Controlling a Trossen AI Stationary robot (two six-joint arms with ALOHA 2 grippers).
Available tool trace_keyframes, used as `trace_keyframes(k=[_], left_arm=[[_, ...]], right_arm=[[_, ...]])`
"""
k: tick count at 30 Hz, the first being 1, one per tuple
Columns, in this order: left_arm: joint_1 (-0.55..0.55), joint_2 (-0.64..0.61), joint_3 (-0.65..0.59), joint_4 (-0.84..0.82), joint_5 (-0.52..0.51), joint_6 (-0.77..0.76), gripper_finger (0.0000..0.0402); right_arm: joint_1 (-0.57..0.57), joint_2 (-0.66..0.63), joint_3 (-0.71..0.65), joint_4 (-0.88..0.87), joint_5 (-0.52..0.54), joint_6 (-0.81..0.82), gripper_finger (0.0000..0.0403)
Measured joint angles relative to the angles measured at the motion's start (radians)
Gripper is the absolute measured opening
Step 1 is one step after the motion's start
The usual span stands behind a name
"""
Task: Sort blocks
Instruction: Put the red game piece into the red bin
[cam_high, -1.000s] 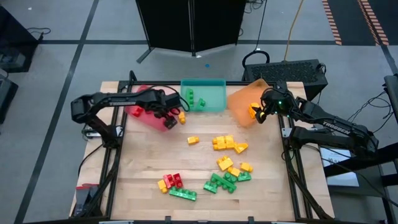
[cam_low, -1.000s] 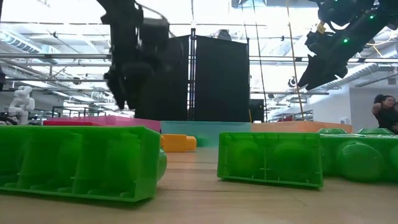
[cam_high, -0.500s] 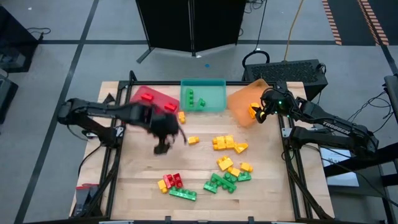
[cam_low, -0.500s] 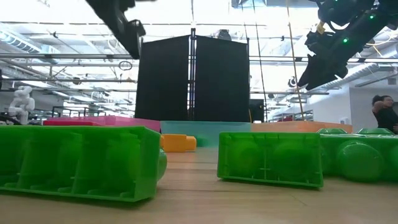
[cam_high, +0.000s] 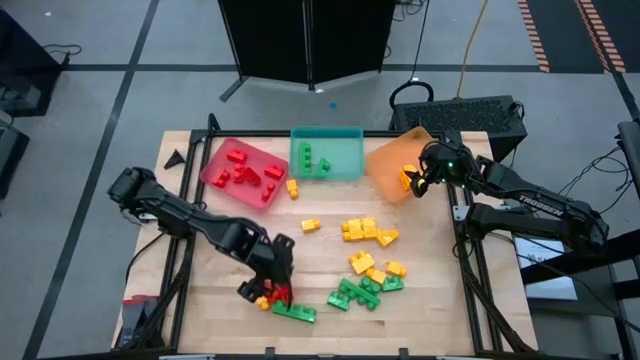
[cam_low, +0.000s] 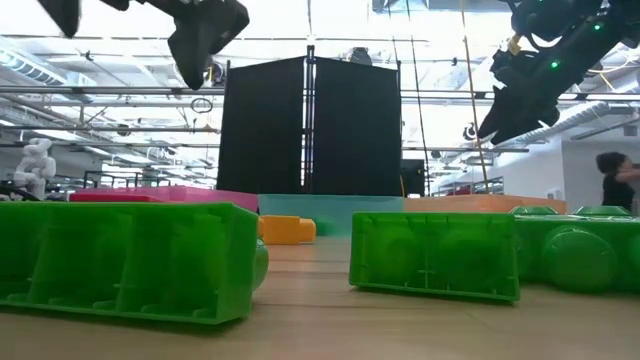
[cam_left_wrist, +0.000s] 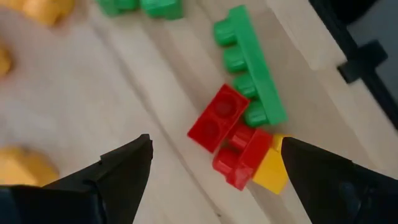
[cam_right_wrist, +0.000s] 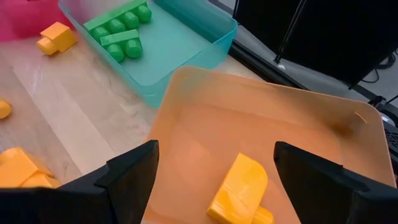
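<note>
The left gripper (cam_high: 268, 285) hung with its dark fingers spread and empty over the front of the wooden table (cam_high: 225, 310), right above a small cluster of red studded bricks (cam_left_wrist: 229, 137) that touched a long green studded brick (cam_left_wrist: 250, 74) and a yellow brick (cam_left_wrist: 271, 173) partly hidden under one red piece. Seen from above, the arm covered part of that cluster, so its count was hard to make out. The right gripper (cam_high: 418, 181) waited, jaws apart and holding nothing, over the translucent orange tray (cam_right_wrist: 298, 124), where one yellow brick (cam_right_wrist: 239, 190) lay, cut off by the frame edge. The translucent red tray (cam_high: 212, 170) held several red bricks, the teal tray (cam_high: 345, 150) perhaps two green ones. Loose yellow and green bricks (cam_high: 366, 262) lay scattered mid-table.
</note>
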Motion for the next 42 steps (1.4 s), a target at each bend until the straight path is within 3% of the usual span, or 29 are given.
trace_keyframes(k=[9, 24, 31, 40, 42], left_arm=[[-0.006, 0.135, 0.0, 0.01, -0.002, 0.228, 0.0356], [0.034, 0.279, 0.0, 0.085, 0.035, 0.318, 0.035], [0.035, 0.304, 0.0, 0.164, 0.038, 0.387, 0.028], [0.036, 0.308, -0.033, 0.258, 0.062, 0.395, 0.0145], [0.036, 0.308, -0.034, 0.259, 0.064, 0.392, 0.0138]], right_arm=[[0.0, 0.0, 0.0, -0.001, 0.0, 0.026, 0.0315], [0.0, 0.0, 0.0, -0.011, 0.0, 0.023, 0.0315], [0.0, 0.0, 0.0, -0.011, 0.0, 0.018, 0.0315], [0.0, 0.0, 0.0, -0.017, 0.0, 0.015, 0.0315], [0.0, 0.0, 0.0, -0.018, 0.0, 0.015, 0.0315]])
